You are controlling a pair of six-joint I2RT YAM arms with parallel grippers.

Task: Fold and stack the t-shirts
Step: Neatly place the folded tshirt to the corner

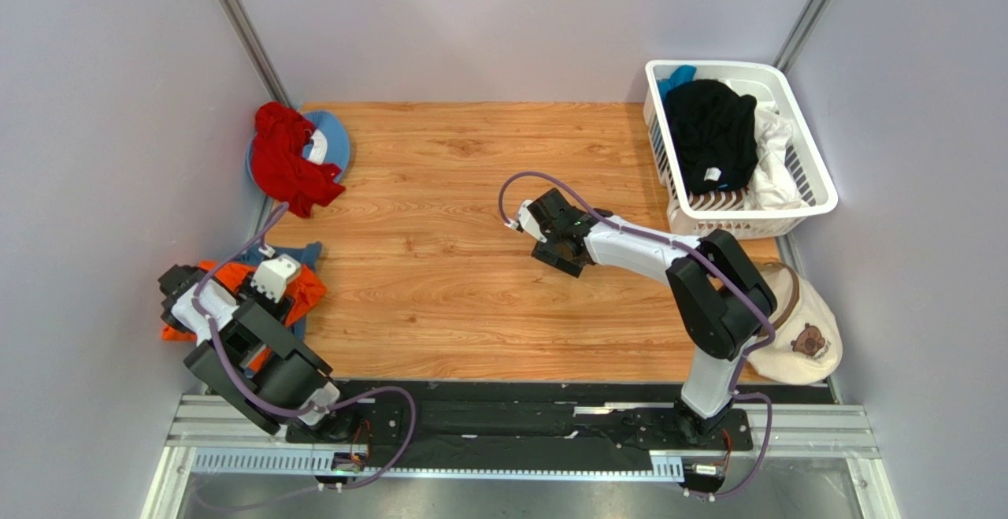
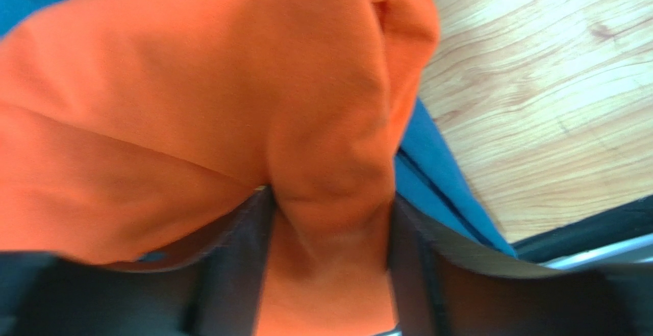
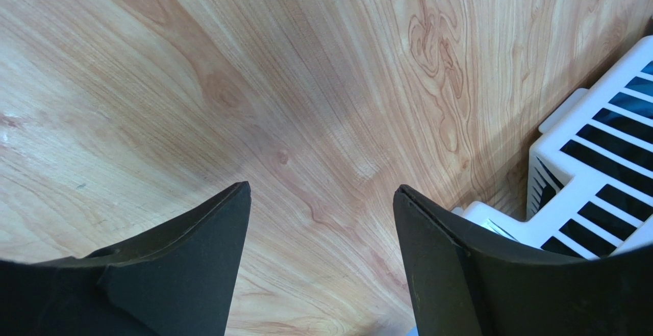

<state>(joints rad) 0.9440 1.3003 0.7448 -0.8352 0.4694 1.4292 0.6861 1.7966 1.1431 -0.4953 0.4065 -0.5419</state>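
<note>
The bright orange t-shirt lies bunched on top of the dusty blue t-shirt at the table's left edge. My left gripper is pressed down into it. In the left wrist view the jaws stand apart with a thick fold of the orange shirt filling the gap, and blue cloth shows beneath. My right gripper is open and empty above bare wood mid-table. A black t-shirt and a white one lie in the basket.
A white slatted basket stands at the back right, and its corner shows in the right wrist view. A red cloth lies on a blue disc at the back left. A beige bear-face bag lies at the right edge.
</note>
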